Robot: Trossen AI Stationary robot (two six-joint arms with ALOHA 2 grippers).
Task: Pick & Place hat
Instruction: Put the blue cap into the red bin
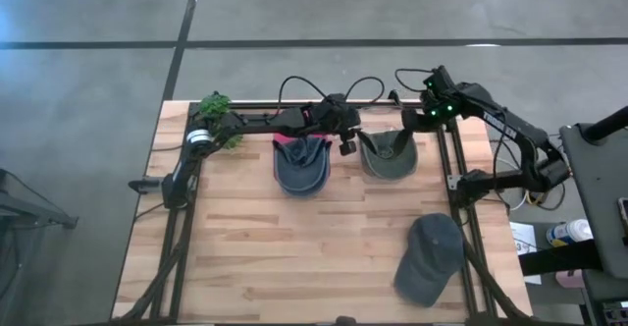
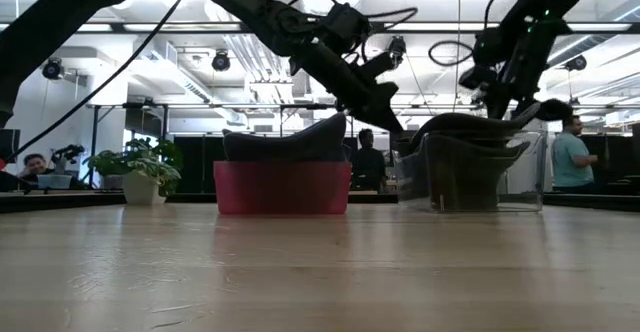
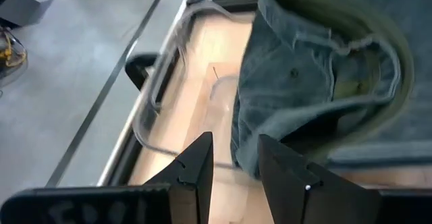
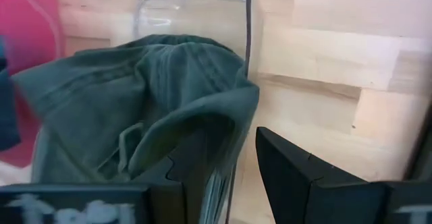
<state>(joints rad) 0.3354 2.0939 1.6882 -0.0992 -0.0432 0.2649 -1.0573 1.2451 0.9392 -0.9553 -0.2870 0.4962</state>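
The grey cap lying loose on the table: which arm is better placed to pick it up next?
Probably the right arm. The grey cap lies near the table's right edge, on that arm's side. The left gripper is between the two bins, farther across.

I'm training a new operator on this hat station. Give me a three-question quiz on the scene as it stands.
1. True or false: the dark blue cap at the table's near right sits inside a bin.
2. Which container holds the green hat? A) the red bin B) the clear bin C) none
3. Fill in: the blue hat sits in the ___ bin.

Key
1. False; it lies on bare wood.
2. B; the right end effector is at that bin's right edge, and the left end effector is between the two bins.
3. Red.
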